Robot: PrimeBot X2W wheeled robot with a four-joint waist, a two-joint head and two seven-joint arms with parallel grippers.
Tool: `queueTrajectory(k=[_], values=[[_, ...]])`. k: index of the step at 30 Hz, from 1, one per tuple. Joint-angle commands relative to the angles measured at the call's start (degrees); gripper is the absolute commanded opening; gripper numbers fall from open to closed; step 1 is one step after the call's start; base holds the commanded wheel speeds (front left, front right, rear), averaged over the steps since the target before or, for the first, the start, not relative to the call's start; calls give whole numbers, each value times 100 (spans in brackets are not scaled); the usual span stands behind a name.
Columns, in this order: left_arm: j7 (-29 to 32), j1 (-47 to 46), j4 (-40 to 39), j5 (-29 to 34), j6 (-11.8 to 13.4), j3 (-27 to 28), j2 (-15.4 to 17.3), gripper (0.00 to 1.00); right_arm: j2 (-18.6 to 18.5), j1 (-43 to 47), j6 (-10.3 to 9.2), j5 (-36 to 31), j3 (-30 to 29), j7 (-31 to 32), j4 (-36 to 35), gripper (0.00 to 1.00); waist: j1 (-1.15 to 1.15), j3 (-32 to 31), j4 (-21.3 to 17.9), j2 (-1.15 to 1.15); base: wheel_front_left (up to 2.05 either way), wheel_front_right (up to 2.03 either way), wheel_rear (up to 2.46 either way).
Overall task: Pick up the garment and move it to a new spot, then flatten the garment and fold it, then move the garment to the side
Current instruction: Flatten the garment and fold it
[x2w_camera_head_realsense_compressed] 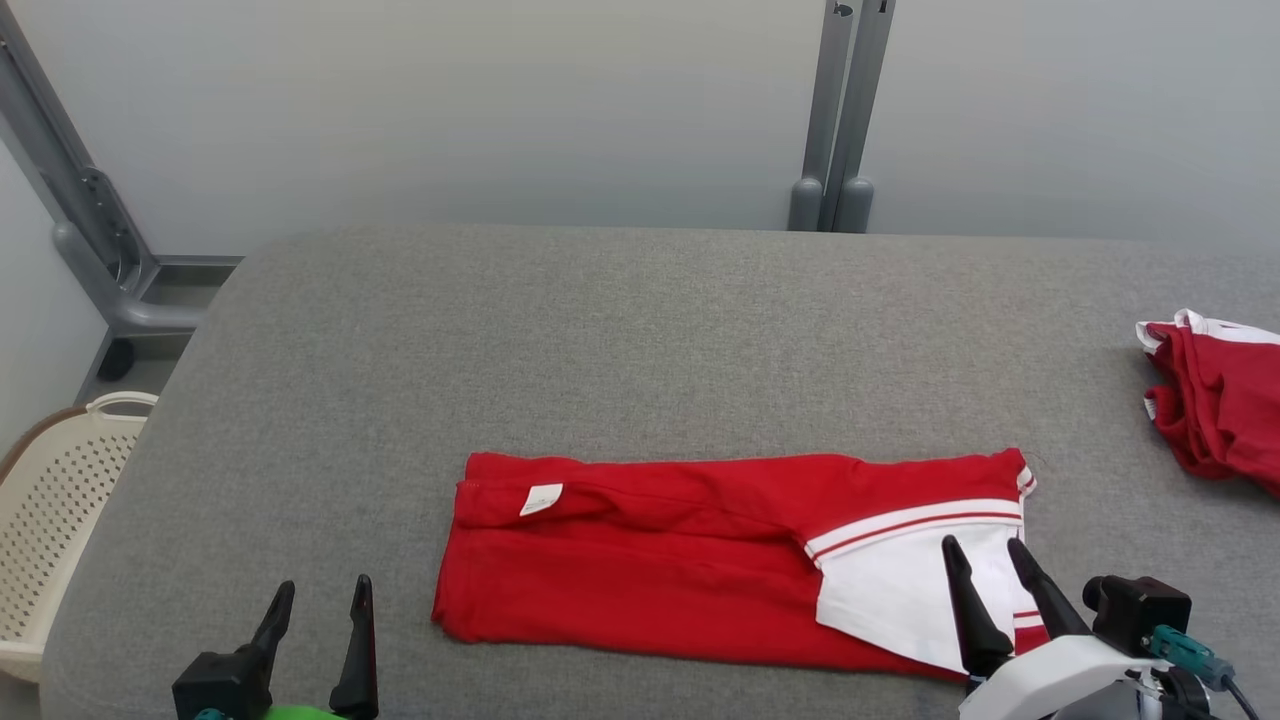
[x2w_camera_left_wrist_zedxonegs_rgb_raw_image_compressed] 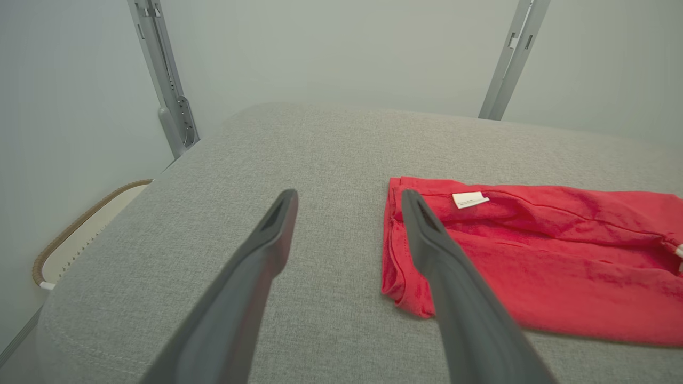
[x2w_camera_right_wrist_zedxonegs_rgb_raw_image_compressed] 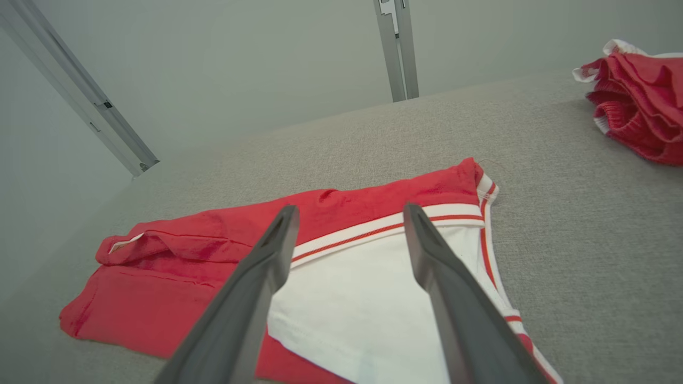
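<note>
Red fabric garment with white striped panel [x2w_camera_head_realsense_compressed: 700, 560] lies folded into a long strip at the front of the grey fabric-covered counter [x2w_camera_head_realsense_compressed: 600, 330]. Left tool [x2w_camera_head_realsense_compressed: 323, 588] and right tool [x2w_camera_head_realsense_compressed: 983, 547] are both released and empty. Likely left: cross-fold, then the move aside.

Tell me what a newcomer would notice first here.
First, the red garment, folded into a long strip with a white panel at its right end, lying near the front of the grey table. Next, a bunched second red garment at the far right edge. The right gripper hangs open over the white panel.
</note>
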Motion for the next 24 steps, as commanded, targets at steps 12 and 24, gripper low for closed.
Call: queueTrajectory(k=[12,24], values=[[-10,-13,-6,-65,56,33,-3,100,-7,-111,-1,-73,32,49,63,100,0,36,-54,0,0,0,0],[0,-91,-30,-76,82,-21,-49,100,-129,-532,-3,-192,-404,1732,21,100,0,117,-38,0,0,0,0]])
